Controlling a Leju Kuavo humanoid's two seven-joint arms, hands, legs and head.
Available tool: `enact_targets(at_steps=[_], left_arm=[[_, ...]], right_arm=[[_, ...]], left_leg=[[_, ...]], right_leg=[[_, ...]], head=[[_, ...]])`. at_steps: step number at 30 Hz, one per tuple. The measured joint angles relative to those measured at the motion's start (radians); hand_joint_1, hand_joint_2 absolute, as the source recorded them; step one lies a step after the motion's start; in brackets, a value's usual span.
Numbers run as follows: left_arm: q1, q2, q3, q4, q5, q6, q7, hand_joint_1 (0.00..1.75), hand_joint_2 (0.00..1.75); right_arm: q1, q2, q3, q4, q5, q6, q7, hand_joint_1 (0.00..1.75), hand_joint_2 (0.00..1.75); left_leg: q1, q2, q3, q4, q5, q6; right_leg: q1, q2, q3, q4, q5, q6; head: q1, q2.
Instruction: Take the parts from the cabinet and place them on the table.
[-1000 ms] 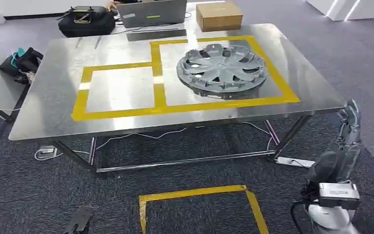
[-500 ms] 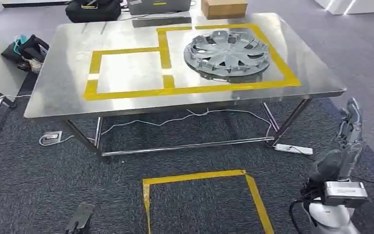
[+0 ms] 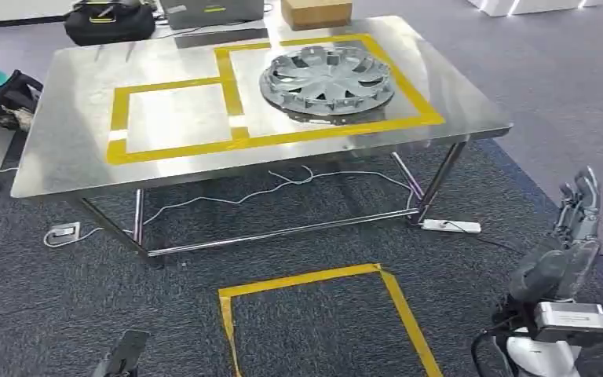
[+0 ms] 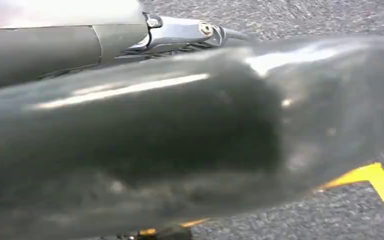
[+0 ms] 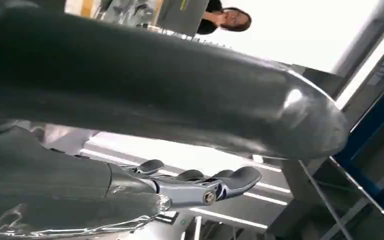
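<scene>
A grey wheel cover (image 3: 327,81) lies flat on the steel table (image 3: 71,149), inside the right-hand box of yellow tape (image 3: 239,133). The left-hand taped box holds nothing. My right hand (image 3: 577,220) hangs low at the right, well short of the table, its fingers (image 5: 205,182) stretched out and holding nothing. My left hand (image 4: 130,130) hangs over the carpet with its fingers (image 4: 180,30) straight and nothing in them; its tip (image 3: 126,355) shows at the bottom left of the head view.
A yellow tape square (image 3: 314,314) marks the carpet before the table. A power strip (image 3: 451,227) and cables lie under the table. A black bag (image 3: 110,22), a laptop (image 3: 204,12) and a cardboard box (image 3: 316,12) sit at the far edge. A person (image 5: 225,20) sits beyond.
The whole picture has shifted: the table now sits further left and higher, so the camera has moved. My right hand shows lower and further right. The wheel cover lies as before on the table.
</scene>
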Motion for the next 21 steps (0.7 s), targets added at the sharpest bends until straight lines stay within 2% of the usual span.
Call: enact_targets(at_steps=[1, 2, 3, 5, 6, 7, 8, 9, 10, 11, 12, 14, 15, 16, 17, 18, 19, 20, 21], left_arm=[[-0.001, 0.000, 0.000, 0.000, 0.000, 0.000, 0.000, 0.00, 0.00], [-0.001, 0.000, 0.000, 0.000, 0.002, -0.002, 0.005, 0.00, 0.00], [0.000, 0.000, 0.000, 0.000, 0.003, -0.005, 0.011, 0.00, 0.00], [0.004, -0.001, 0.000, 0.000, 0.003, -0.005, 0.023, 0.00, 0.00], [0.005, -0.001, 0.000, 0.000, 0.003, -0.005, 0.025, 0.00, 0.00], [0.005, -0.001, 0.000, 0.000, 0.003, -0.005, 0.029, 0.00, 0.00], [0.005, -0.001, 0.000, 0.000, 0.003, -0.005, 0.030, 0.00, 0.00], [0.005, -0.001, 0.000, 0.000, 0.003, -0.005, 0.031, 0.00, 0.00], [0.005, -0.001, 0.000, 0.000, 0.003, -0.005, 0.033, 0.00, 0.00], [0.005, -0.001, 0.000, 0.000, 0.003, -0.006, 0.035, 0.00, 0.00], [0.005, -0.001, 0.000, 0.000, 0.003, -0.007, 0.037, 0.00, 0.00], [0.005, -0.002, 0.000, 0.001, 0.003, -0.008, 0.039, 0.00, 0.00], [0.005, -0.003, 0.000, 0.001, 0.003, -0.008, 0.039, 0.00, 0.00], [0.002, -0.003, 0.001, 0.001, 0.003, -0.008, 0.039, 0.00, 0.00], [0.001, -0.003, 0.001, 0.001, 0.003, -0.008, 0.039, 0.00, 0.00], [0.004, -0.003, 0.001, 0.001, 0.002, -0.008, 0.039, 0.00, 0.00], [0.008, -0.003, 0.001, 0.001, 0.001, -0.007, 0.041, 0.00, 0.00], [0.010, -0.003, 0.001, 0.001, 0.000, -0.006, 0.045, 0.00, 0.00], [0.012, -0.002, 0.001, 0.001, -0.001, -0.006, 0.051, 0.00, 0.00]], right_arm=[[-0.001, 0.000, 0.000, -0.003, 0.000, 0.000, 0.000, 0.00, 0.00], [-0.002, 0.002, 0.000, -0.003, 0.000, 0.000, 0.000, 0.00, 0.00], [-0.001, 0.006, 0.000, -0.003, 0.000, 0.000, 0.000, 0.00, 0.00], [0.001, 0.008, 0.000, -0.003, 0.000, 0.000, 0.000, 0.00, 0.00], [0.001, 0.008, 0.000, -0.003, 0.000, 0.000, 0.000, 0.00, 0.00], [0.002, 0.008, 0.000, -0.003, 0.000, 0.000, 0.000, 0.00, 0.00], [0.002, 0.009, 0.000, -0.003, -0.001, 0.000, 0.000, 0.00, 0.00], [0.002, 0.010, 0.000, -0.003, 0.000, 0.001, 0.000, 0.00, 0.00], [0.001, 0.011, 0.000, -0.004, -0.001, 0.001, 0.000, 0.00, 0.00], [-0.001, 0.012, 0.000, -0.005, -0.003, 0.001, 0.001, 0.00, 0.00], [-0.002, 0.013, 0.000, -0.005, -0.003, 0.003, 0.001, 0.00, 0.00], [0.002, 0.013, 0.000, -0.005, -0.006, 0.005, 0.002, 0.00, 0.00], [0.004, 0.014, 0.000, -0.005, -0.006, 0.006, 0.002, 0.00, 0.00], [0.006, 0.014, 0.000, -0.005, -0.007, 0.006, 0.002, 0.00, 0.00], [0.002, 0.014, -0.001, -0.005, -0.008, 0.007, 0.002, 0.00, 0.00], [-0.001, 0.014, -0.001, -0.005, -0.008, 0.007, 0.002, 0.00, 0.00], [-0.001, 0.015, 0.000, -0.005, -0.009, 0.007, 0.002, 0.00, 0.00], [0.000, 0.015, 0.000, -0.005, -0.009, 0.007, 0.002, 0.00, 0.00], [0.001, 0.015, 0.000, -0.005, -0.010, 0.007, 0.002, 0.00, 0.00]], left_leg=[[0.003, -0.038, -0.008, 0.021, -0.022, -0.009], [0.007, -0.062, -0.033, 0.080, -0.062, -0.015], [0.010, -0.071, -0.071, 0.164, -0.107, -0.018], [0.015, -0.076, -0.139, 0.303, -0.159, -0.021], [0.016, -0.077, -0.150, 0.320, -0.153, -0.020], [0.018, -0.078, -0.140, 0.295, -0.122, -0.019], [0.019, -0.081, -0.112, 0.234, -0.077, -0.018], [0.020, -0.097, -0.070, 0.148, -0.029, -0.016], [0.023, -0.135, -0.033, 0.075, 0.003, -0.013], [0.024, -0.177, -0.016, 0.026, 0.012, -0.011], [0.027, -0.167, -0.012, 0.010, 0.002, -0.009], [0.019, -0.151, -0.017, 0.014, 0.007, 0.003], [0.024, -0.138, -0.017, 0.005, 0.018, 0.012], [0.028, -0.124, -0.016, -0.001, 0.025, 0.016], [0.028, -0.115, -0.018, -0.002, 0.028, 0.022], [0.027, -0.103, -0.020, -0.002, 0.029, 0.024], [0.027, -0.088, -0.023, -0.002, 0.030, 0.025], [0.027, -0.075, -0.026, -0.001, 0.032, 0.025], [0.027, -0.060, -0.028, -0.001, 0.033, 0.023]], right_leg=[[-0.002, 0.007, -0.003, 0.000, 0.002, -0.002], [-0.004, 0.015, -0.008, 0.000, 0.005, -0.007], [-0.004, 0.024, -0.013, 0.000, 0.009, -0.010], [-0.004, 0.045, -0.023, 0.000, 0.016, -0.010], [-0.004, 0.057, -0.028, 0.000, 0.020, -0.009], [-0.005, 0.069, -0.032, 0.001, 0.024, -0.006], [-0.006, 0.082, -0.035, 0.001, 0.029, -0.003], [-0.007, 0.094, -0.036, 0.001, 0.032, 0.001], [-0.010, 0.103, -0.039, 0.001, 0.036, 0.007], [-0.004, 0.114, -0.047, 0.008, 0.039, 0.013], [-0.007, 0.123, -0.056, 0.011, 0.045, 0.016], [-0.014, 0.145, -0.063, -0.002, 0.059, 0.033], [-0.013, 0.156, -0.066, -0.005, 0.066, 0.041], [-0.012, 0.129, -0.079, 0.005, 0.056, 0.041], [-0.006, 0.077, -0.096, 0.048, 0.018, 0.046], [-0.008, 0.055, -0.123, 0.120, -0.028, 0.050], [-0.009, 0.042, -0.157, 0.210, -0.071, 0.054], [-0.011, 0.035, -0.183, 0.280, -0.100, 0.057], [-0.014, 0.031, -0.191, 0.312, -0.109, 0.060]], head=[[-0.003, 0.000], [-0.003, 0.000], [-0.004, 0.000], [-0.004, 0.000], [-0.003, 0.000], [-0.004, 0.000], [-0.003, 0.000], [-0.003, 0.000], [-0.003, 0.000], [-0.004, 0.000], [0.001, 0.000], [-0.002, 0.000], [0.000, 0.000], [-0.001, 0.000], [0.011, 0.000], [0.014, 0.000], [0.012, 0.000], [0.014, 0.000], [0.013, 0.000]])
